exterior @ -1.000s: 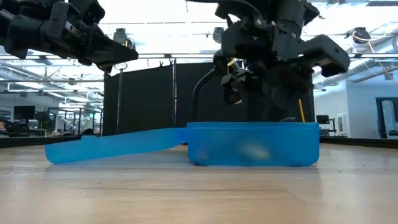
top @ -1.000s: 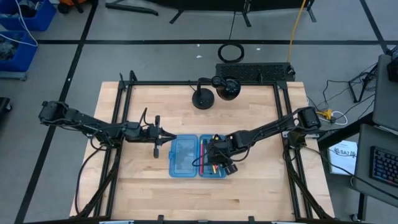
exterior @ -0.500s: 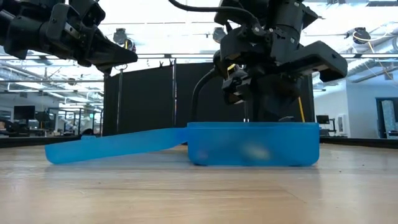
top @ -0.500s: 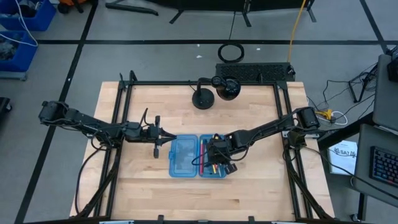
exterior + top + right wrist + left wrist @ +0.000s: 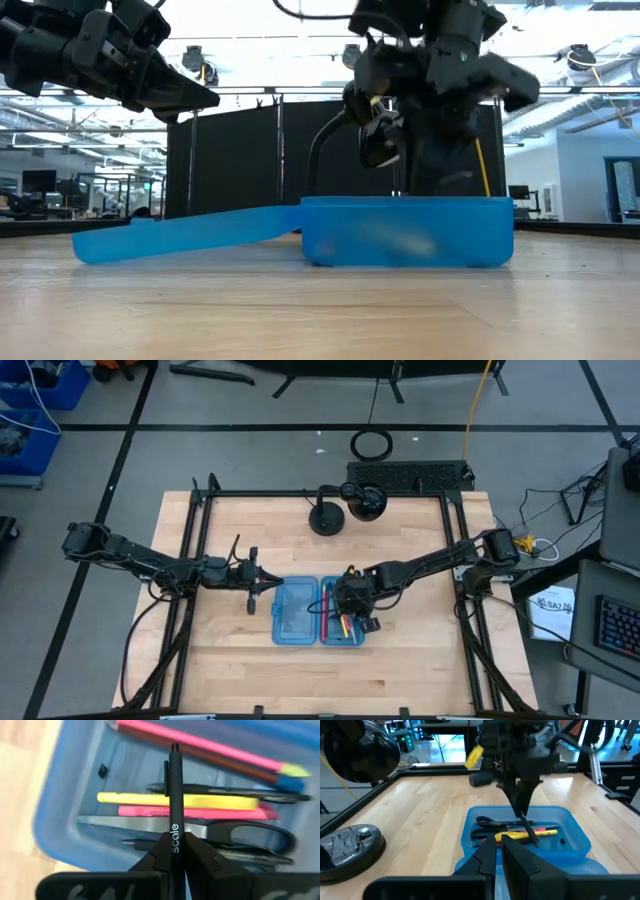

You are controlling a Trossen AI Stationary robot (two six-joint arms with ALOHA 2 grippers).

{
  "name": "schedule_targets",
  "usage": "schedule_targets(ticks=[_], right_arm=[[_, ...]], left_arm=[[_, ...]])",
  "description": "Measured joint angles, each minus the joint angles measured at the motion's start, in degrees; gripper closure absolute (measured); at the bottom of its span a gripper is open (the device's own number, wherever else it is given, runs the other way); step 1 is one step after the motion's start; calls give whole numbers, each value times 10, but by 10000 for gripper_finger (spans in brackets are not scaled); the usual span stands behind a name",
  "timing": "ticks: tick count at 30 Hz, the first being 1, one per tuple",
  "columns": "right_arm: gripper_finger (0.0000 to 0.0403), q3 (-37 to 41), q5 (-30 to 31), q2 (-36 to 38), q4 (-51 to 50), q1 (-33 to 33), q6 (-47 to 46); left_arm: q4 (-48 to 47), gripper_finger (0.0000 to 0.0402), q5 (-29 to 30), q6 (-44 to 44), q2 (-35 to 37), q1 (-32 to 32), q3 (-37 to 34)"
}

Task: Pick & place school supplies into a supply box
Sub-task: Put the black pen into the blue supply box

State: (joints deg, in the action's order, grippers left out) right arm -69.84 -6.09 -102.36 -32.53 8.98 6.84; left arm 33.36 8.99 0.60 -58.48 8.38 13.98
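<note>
The right gripper (image 5: 176, 851) hangs over the right half of the open blue supply box (image 5: 318, 635), its fingers pinched on a black pen (image 5: 174, 802) that sticks out past the fingertips toward the tray. Under the pen, inside that half, lie a yellow pen (image 5: 185, 800), a pink pen (image 5: 150, 811), a long pink pencil (image 5: 200, 744) and scissors (image 5: 240, 832) with black handles. The box sits on the wooden table (image 5: 410, 675), middle near side. The left gripper (image 5: 258, 579) waits just left of the box's lid half, raised, fingers pressed together on nothing.
</note>
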Motion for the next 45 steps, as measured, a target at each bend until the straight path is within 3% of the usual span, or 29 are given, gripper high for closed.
schedule_targets(ticks=[4, 8, 14, 20, 24, 29, 34, 36, 39, 42, 45], right_arm=[[382, 0, 0, 38, -7, 0, -35], [382, 0, 4, 81, -1, -1, -129], [381, 0, 92, 128, 16, 3, -336], [381, 0, 169, 130, 42, 16, -505], [382, 39, 183, 126, 123, 28, -607], [382, 141, 234, 125, 315, 59, -732], [382, 247, 353, 125, 502, 109, -837], [381, 268, 416, 125, 532, 135, -861], [382, 269, 490, 119, 529, 167, -900], [381, 230, 510, 109, 496, 179, -898], [381, 157, 506, 90, 401, 178, -887]], left_arm=[[-1, 369, 0, 0, 0, 0, 0], [-2, 369, 0, 0, 0, 0, 0], [-2, 369, 0, 0, 0, 0, 0], [-2, 369, 0, -1, 0, 0, 0], [-2, 369, 0, 0, 0, 0, 0], [-23, 369, 0, 10, 0, 0, 0], [-47, 369, 0, 14, 0, 0, 0], [-54, 369, -1, 14, 0, 0, 0], [-69, 369, -1, 20, 0, 0, 0], [-83, 369, -1, 27, 0, 0, 0], [-95, 369, -1, 32, 0, 1, 0]])
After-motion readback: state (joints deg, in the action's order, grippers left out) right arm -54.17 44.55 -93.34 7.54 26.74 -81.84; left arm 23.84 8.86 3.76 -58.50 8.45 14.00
